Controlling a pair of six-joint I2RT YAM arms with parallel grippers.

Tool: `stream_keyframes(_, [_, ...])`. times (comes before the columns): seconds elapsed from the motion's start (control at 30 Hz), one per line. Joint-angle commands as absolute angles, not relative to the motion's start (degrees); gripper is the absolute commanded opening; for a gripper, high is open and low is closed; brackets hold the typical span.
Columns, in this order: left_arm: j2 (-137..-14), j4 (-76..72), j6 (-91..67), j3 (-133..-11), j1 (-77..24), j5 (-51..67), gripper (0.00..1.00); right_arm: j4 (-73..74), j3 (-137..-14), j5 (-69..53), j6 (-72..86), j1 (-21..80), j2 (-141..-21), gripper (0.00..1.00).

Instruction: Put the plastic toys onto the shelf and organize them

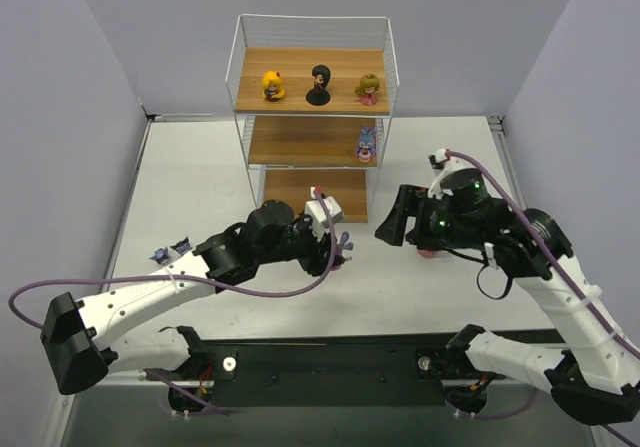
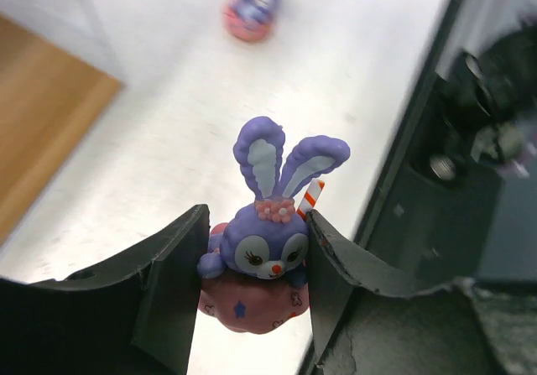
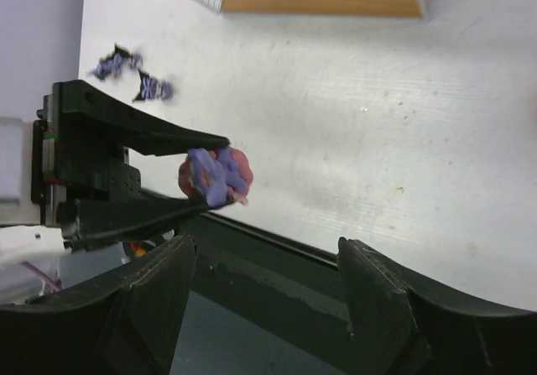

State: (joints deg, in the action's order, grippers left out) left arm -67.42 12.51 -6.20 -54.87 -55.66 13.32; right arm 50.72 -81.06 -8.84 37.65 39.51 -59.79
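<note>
Purple and long-eared on a pink base, one bunny (image 2: 267,253) is pinched between the fingers of the left gripper (image 2: 256,224). It is just near of the shelf (image 1: 300,67), by the right end of its bottom board. A second bunny (image 2: 252,10) stands on the white table (image 1: 200,187) to the right, partly under the right arm. The right gripper (image 3: 267,251) faces left with its fingers spread wide and nothing between them. On the top board three dolls stand in a row: yellow (image 1: 272,85), black (image 1: 319,85) and olive-pink (image 1: 368,89). A third bunny (image 1: 365,145) is at the right end of the middle board. Small dark figures (image 1: 170,250) lie on the table far left, beside the left arm.
</note>
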Motion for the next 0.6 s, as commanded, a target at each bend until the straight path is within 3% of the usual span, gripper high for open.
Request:
stream_keyframes(0.0, [-62.3,-3.1,-12.4,-53.6,-54.1,-3.6,0.00,53.9,-81.9,1.3,42.4,37.6,-55.3,0.70])
stream_keyframes(0.23, [-64.5,-21.5,-11.6,-52.8,-53.7,-26.2,0.00,54.1,-77.7,0.4,42.1,34.5,-52.0,0.69])
stream_keyframes(0.4, [-72.3,-32.9,-8.0,-57.0,-52.7,-33.9,0.00,54.4,-75.6,-1.8,41.4,33.0,-50.9,0.69])
stream_keyframes(0.57, [-80.2,-39.4,-8.3,-60.7,-50.7,-33.9,0.00,55.2,-75.0,-3.1,40.6,31.6,-50.2,0.69])
